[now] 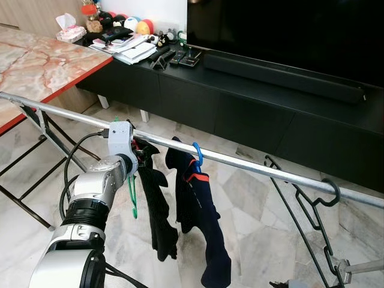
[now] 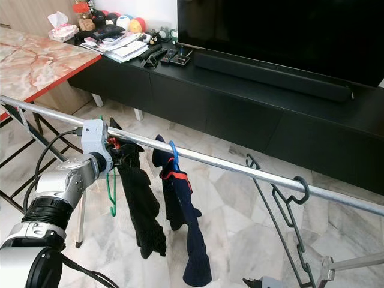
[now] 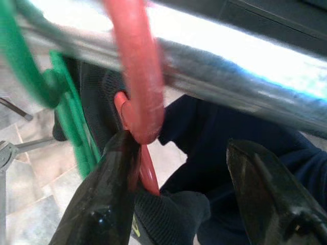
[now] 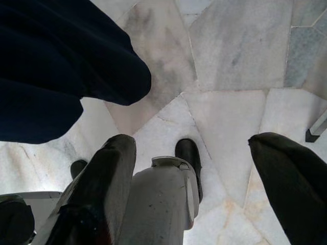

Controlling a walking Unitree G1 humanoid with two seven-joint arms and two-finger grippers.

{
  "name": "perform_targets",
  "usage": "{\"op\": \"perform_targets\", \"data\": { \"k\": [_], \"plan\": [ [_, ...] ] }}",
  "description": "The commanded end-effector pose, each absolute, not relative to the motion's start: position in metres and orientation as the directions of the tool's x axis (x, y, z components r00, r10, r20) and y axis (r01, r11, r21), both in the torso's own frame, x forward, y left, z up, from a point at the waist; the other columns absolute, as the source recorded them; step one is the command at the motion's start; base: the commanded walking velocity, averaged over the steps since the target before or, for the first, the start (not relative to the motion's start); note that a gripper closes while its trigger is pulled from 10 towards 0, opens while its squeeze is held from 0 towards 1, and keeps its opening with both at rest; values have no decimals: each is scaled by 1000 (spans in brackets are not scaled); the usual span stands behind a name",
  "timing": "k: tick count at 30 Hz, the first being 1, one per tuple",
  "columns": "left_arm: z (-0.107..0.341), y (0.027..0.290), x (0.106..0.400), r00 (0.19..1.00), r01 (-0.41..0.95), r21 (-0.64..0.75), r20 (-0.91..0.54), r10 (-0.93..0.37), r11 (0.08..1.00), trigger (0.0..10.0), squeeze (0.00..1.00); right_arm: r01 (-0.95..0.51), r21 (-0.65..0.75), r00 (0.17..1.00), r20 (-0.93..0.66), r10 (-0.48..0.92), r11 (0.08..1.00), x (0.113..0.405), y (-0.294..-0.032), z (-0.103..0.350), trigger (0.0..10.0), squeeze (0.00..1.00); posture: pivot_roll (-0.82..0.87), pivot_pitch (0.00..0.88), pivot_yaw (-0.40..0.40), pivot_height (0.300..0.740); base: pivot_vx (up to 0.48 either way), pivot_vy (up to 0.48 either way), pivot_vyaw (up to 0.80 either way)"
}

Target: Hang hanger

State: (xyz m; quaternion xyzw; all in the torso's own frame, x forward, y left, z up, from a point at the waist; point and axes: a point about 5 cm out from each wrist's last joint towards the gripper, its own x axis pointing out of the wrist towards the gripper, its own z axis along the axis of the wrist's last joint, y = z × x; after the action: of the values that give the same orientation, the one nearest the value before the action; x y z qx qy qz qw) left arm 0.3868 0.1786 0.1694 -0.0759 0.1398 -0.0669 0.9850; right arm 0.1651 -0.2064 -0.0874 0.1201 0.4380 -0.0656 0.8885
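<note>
The left gripper (image 1: pixel 139 157) is raised to the rail (image 1: pixel 252 165), its fingers spread apart either side of a red hanger (image 3: pixel 139 87). In the left wrist view the red hook sits over the rail already, one finger (image 3: pixel 104 199) touching the hanger's neck and the other standing clear of it. So the hanger looks hung, and the step in hand is judged to be letting go cleanly. To do that well, the touching finger should come off the neck without dragging it, and the gripper should draw back and down, away from the rail, so the hook stays seated.

Room is tight on the left. A green hanger (image 1: pixel 131 201) hangs just beside the red one, its hook close against it on the rail, and a black garment (image 1: pixel 157 204) drapes below the fingers. A careless pull could snag either. A cable (image 1: pixel 75 159) loops off the wrist near a table (image 1: pixel 36 66) and its folding legs, so a wide swing left is poor.

Further right a blue hanger (image 1: pixel 197 155) carries a navy garment (image 1: pixel 201 210), near the black one. Beyond it the rail runs bare to a black wire hanger (image 1: pixel 312 207), well apart. A dark cabinet (image 1: pixel 240 102) stands behind the rail.

The right gripper (image 4: pixel 194 178) hangs low over the marble floor (image 4: pixel 240 56), fingers apart and holding nothing, with free room around it.
</note>
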Motion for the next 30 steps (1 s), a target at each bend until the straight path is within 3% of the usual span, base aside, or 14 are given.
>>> {"op": "perform_targets", "data": {
  "k": [1,9,30],
  "plan": [
    [143,183,380,921,63,-169,-369,-122,984,10000,0,220,154,589,-808,-5,963,160,-205,-90,10000,0,-93,151,-2,740,0,0,0],
    [147,193,381,947,-49,-176,-320,-10,983,10000,0,220,154,589,-808,-5,963,160,-205,-90,10000,0,-84,152,-6,740,0,0,0],
    [151,194,385,959,-56,-110,-281,22,992,10000,0,226,155,592,-806,-9,962,160,-204,-90,10000,0,-89,152,-3,740,0,0,0]
  ]
}}
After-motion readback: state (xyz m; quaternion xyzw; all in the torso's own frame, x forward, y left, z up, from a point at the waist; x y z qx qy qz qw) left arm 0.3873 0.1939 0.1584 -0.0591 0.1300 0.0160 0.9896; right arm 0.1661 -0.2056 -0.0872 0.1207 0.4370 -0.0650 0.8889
